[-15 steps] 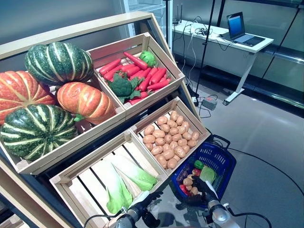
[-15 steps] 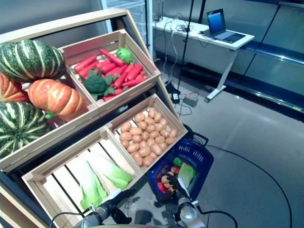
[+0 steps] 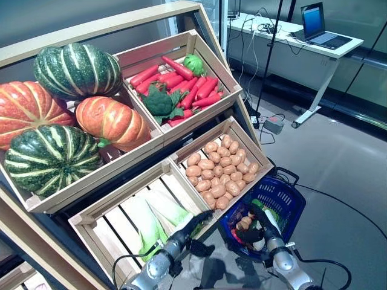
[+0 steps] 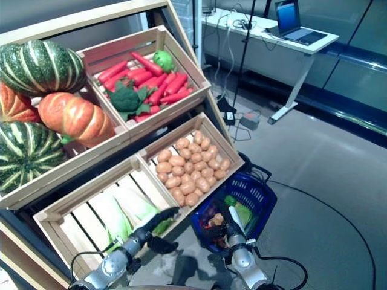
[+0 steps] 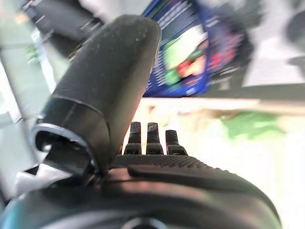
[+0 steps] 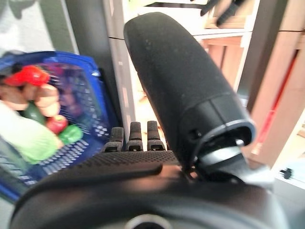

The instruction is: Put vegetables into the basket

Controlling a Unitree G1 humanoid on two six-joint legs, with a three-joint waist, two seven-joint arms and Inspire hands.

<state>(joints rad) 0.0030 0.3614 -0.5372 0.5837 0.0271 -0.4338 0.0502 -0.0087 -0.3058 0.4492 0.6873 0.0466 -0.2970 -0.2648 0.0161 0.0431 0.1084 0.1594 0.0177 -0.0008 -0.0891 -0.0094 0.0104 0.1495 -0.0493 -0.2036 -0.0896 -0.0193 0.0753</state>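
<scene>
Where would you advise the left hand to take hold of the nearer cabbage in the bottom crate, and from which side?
Probably round the pale, narrower stalk half of the cabbage, coming from above and the crate's open front. It lies flat on the slats, leafy end nearest the left hand, and the stalk looks firmer than the leaves.

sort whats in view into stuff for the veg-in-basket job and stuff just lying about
For the job:
blue basket, already holding some vegetables
potatoes
cabbages
carrots
broccoli
pumpkins
left hand, empty, at the cabbage crate
right hand, over the basket

Lying about:
laptop
desk
</scene>
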